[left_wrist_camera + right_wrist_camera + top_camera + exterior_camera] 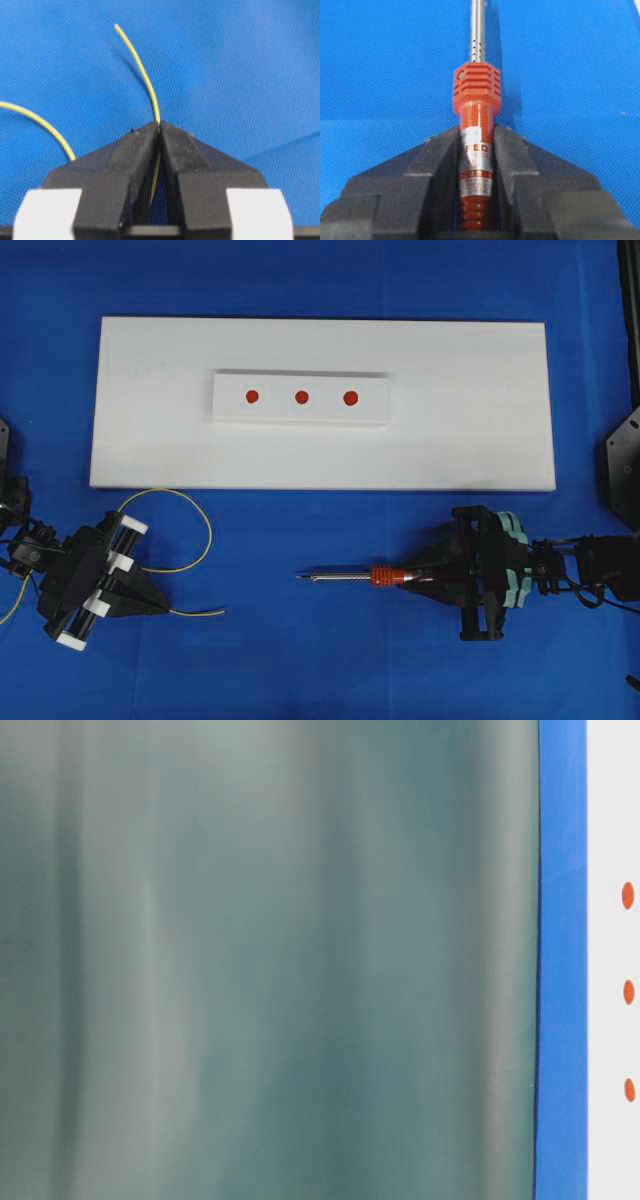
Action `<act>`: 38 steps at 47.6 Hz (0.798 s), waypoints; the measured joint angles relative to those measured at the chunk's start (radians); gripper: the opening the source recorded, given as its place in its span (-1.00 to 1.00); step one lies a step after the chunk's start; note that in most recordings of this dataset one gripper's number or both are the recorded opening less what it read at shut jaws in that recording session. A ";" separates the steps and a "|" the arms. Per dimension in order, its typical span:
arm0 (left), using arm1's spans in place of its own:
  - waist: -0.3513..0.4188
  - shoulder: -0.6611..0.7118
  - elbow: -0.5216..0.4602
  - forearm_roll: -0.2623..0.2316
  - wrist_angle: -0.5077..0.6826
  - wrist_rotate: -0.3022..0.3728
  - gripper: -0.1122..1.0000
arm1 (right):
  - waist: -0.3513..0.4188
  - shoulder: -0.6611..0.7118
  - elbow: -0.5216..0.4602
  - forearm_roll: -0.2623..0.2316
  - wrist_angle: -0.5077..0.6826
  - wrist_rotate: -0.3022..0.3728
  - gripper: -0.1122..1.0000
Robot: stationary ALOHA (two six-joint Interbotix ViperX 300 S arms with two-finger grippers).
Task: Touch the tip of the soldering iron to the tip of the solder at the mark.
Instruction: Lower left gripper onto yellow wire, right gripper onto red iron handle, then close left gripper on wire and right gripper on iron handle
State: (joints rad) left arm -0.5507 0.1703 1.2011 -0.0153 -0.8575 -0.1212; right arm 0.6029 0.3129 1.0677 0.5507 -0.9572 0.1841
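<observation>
The solder (196, 518) is a thin yellow wire looping on the blue cloth at the lower left; its free end (221, 614) points right. My left gripper (163, 607) is shut on the solder (145, 75), which runs between the closed pads (172, 142). The soldering iron (345, 577) lies level at the lower right, dark tip pointing left. Its red-orange handle (476, 120) sits between the fingers of my right gripper (477, 131), which is shut on it. Three red marks (301, 397) sit on a small white block (372, 412).
A large white board (470, 430) carries the small block at the back of the blue cloth. The table-level view is mostly filled by a blurred grey-green surface (270, 960), with the red marks (628, 992) at its right edge.
</observation>
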 measured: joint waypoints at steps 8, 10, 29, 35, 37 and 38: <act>0.003 -0.080 -0.023 0.002 0.104 -0.072 -0.77 | 0.002 -0.094 0.002 -0.003 0.071 -0.026 -0.69; 0.009 -0.114 -0.032 0.002 0.156 -0.094 -0.77 | -0.005 -0.132 0.003 -0.003 0.107 -0.043 -0.69; 0.032 -0.474 -0.209 0.002 0.827 -0.163 -0.77 | -0.178 -0.565 -0.063 -0.003 0.765 -0.268 -0.69; 0.035 -0.522 -0.245 0.005 0.942 -0.164 -0.77 | -0.233 -0.635 -0.091 -0.005 0.905 -0.304 -0.69; 0.038 -0.528 -0.252 0.005 0.965 -0.164 -0.77 | -0.247 -0.646 -0.095 -0.005 0.936 -0.311 -0.69; 0.041 -0.531 -0.253 0.005 0.976 -0.164 -0.77 | -0.252 -0.649 -0.098 -0.006 0.946 -0.314 -0.69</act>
State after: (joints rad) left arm -0.5093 -0.3605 0.9480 -0.0107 0.1181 -0.2853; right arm 0.3513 -0.3359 0.9695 0.5446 -0.0107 -0.1304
